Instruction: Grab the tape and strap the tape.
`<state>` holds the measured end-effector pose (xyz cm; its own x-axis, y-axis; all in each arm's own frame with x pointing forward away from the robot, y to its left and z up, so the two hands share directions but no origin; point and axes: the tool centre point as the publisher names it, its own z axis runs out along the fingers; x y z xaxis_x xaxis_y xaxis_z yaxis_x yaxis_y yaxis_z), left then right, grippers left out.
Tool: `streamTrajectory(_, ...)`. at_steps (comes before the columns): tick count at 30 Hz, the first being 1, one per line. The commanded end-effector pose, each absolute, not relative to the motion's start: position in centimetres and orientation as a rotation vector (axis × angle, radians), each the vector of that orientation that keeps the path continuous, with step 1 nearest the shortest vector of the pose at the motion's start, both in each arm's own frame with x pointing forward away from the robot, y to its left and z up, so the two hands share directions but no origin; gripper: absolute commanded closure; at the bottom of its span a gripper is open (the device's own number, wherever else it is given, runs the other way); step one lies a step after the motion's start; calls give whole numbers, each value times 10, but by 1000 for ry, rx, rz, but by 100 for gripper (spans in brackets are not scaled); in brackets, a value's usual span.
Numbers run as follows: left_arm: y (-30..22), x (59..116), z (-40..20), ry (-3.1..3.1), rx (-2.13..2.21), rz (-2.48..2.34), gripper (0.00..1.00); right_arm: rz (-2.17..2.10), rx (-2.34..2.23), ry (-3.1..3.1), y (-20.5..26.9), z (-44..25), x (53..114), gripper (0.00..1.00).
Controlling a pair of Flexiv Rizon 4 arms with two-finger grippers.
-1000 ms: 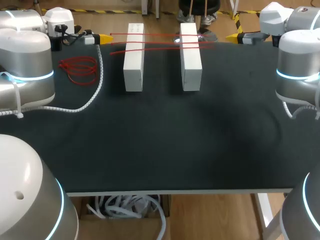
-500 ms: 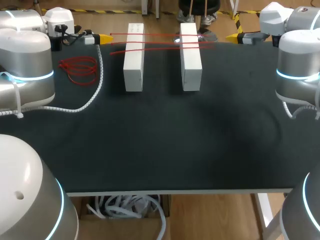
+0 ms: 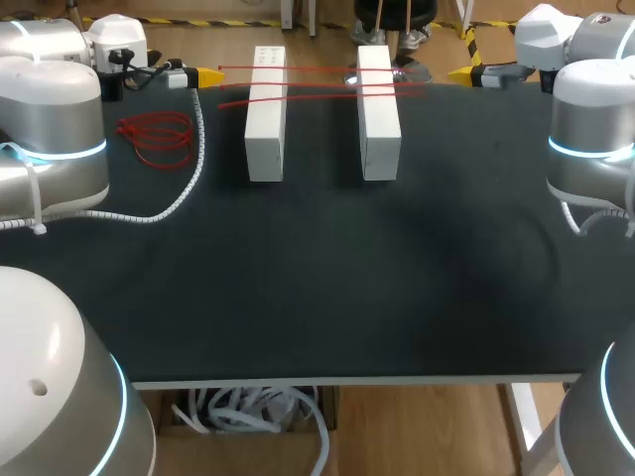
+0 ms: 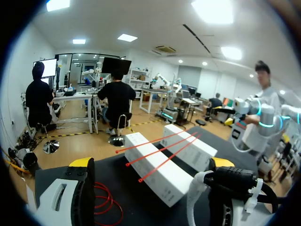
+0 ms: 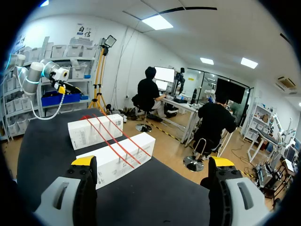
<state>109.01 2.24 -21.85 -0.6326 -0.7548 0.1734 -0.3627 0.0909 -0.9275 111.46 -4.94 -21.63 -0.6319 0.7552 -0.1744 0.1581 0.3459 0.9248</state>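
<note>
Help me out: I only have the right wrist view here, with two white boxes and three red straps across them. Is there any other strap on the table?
Observer: Yes. The head view shows a loose red strap bundle on the table, beside the left box and apart from it.
Operator: Has the left arm taken hold of it?
Observer: No. The left wrist view shows that arm's jaws open with nothing between them.
Operator: Where do the three straps end on that side?
Observer: The straps overhang the left box, and the farthest one ends just short of the left arm's yellow tip.
</note>
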Motion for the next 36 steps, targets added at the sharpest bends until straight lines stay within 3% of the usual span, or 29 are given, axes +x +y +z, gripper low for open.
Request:
streamTrajectory(1,22,1090,-219,2024,-1102,-1556,0,1289,794,2013,-50,-216,1114,0)
streamTrajectory(10,19,1090,-220,2028,-1086,-1542,0,1289,794,2013,-50,-216,1114,0)
streamTrajectory(24,8,1084,-236,2203,-613,-1686,0,1289,794,2013,-50,-216,1114,0)
streamTrajectory(25,9,1083,-237,2207,-609,-1684,16,1289,794,2013,-50,-216,1114,0)
streamTrajectory(27,10,1083,-239,2223,-587,-1670,18,1289,794,2013,-50,-216,1114,0)
streamTrajectory(28,11,1083,-241,2225,-584,-1667,29,1289,794,2013,-50,-216,1114,0)
streamTrajectory(29,11,1083,-242,2232,-588,-1658,34,1289,794,2013,-50,-216,1114,0)
streamTrajectory(34,12,1082,-249,2256,-567,-1639,17,1289,794,2013,-50,-216,1114,0)
streamTrajectory(35,12,1082,-250,2266,-558,-1643,20,1289,794,2013,-50,-216,1114,0)
streamTrajectory(36,12,1082,-251,2269,-558,-1644,30,1289,794,2013,-50,-216,1114,0)
